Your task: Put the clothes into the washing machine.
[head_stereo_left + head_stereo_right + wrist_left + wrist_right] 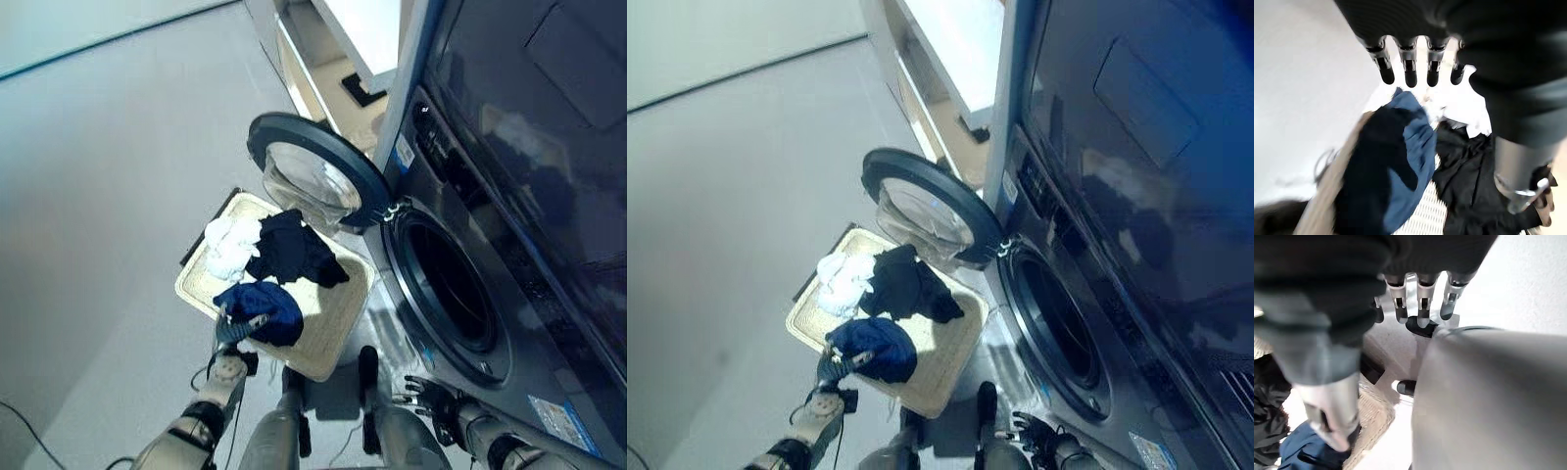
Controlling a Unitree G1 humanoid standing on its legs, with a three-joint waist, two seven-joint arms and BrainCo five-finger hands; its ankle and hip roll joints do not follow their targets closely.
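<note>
A cream woven basket [331,315] sits on the floor in front of the washing machine [509,196]. It holds a white cloth [231,246], a black cloth [296,251] and a dark blue cloth [263,307]. The machine's round door [312,174] stands swung open over the basket's far side, and the drum opening [447,290] is dark. My left hand [230,366] is at the basket's near edge, open, its straight fingers [1409,68] reaching the blue cloth [1400,161] with the thumb [1520,191] apart. My right hand [431,396] hangs open below the drum, low by the machine's front.
A white cabinet with open shelves [338,59] stands behind the machine's door. A dark mat edge [221,209] shows under the basket's far left corner. Grey floor [108,196] stretches to the left of the basket.
</note>
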